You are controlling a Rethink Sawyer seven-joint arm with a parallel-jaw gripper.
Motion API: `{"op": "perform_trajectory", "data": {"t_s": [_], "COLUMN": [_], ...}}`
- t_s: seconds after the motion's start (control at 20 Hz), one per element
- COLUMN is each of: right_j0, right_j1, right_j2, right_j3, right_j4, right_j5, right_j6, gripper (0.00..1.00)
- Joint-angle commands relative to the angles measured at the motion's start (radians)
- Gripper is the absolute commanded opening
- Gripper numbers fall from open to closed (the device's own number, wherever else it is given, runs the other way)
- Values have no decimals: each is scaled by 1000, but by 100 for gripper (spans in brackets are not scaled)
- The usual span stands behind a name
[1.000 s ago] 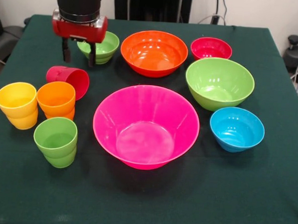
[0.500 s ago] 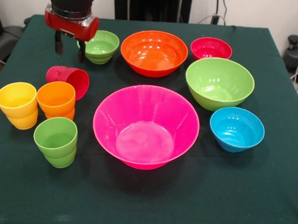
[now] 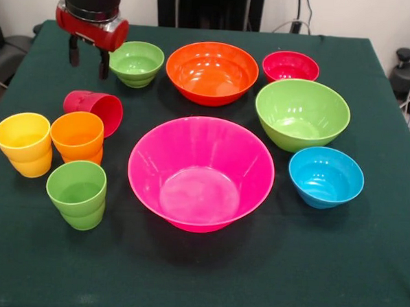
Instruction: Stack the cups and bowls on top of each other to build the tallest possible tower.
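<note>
Ten glossy plastic vessels lie spread across the dark green tablecloth (image 3: 205,277), none stacked on another, so no tower stands. Every one that faces up shows a bare inside.

At the middle sits the very large pink round plastic bowl (image 3: 200,172), the widest piece. Behind it is the large orange round plastic bowl (image 3: 212,71), with the small green round plastic bowl (image 3: 136,63) just beside it on the picture's left and the small red round plastic bowl (image 3: 291,66) on its right. The large green round plastic bowl (image 3: 302,114) stands right of centre, and the small blue round plastic bowl (image 3: 325,176) sits just in front of it.

Four stepped tumblers cluster at the picture's left. The yellow plastic cup (image 3: 24,143), the orange plastic cup (image 3: 78,137) and the green plastic cup (image 3: 77,193) stand upright, close together. The red plastic cup (image 3: 94,110) lies on its side behind the orange one, its mouth turned toward the pink bowl.

The red and black gripper (image 3: 87,57) hangs above the far left corner, just left of the small green bowl. Its two dark fingers (image 3: 104,66) are spread apart and grasp nothing.

Open cloth runs along the whole near edge and down the right side past the blue bowl. The cups crowd the left edge.
</note>
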Motion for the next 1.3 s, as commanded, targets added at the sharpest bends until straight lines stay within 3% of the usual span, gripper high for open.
{"op": "perform_trajectory", "data": {"t_s": [0.05,0.2,0.4,0.6,0.9,1.3], "right_j0": [68,56,-1,-31,-87,-102], "right_j1": [55,59,56,35,87,106], "right_j2": [17,41,176,256,320,351], "right_j3": [29,15,-15,7,-12,-31], "right_j4": [37,36,-66,-103,-112,-114], "right_j5": [-82,-54,22,54,83,78], "right_j6": [131,65,-281,-424,-474,-495], "gripper": [100,100,100,100,100,100]}}
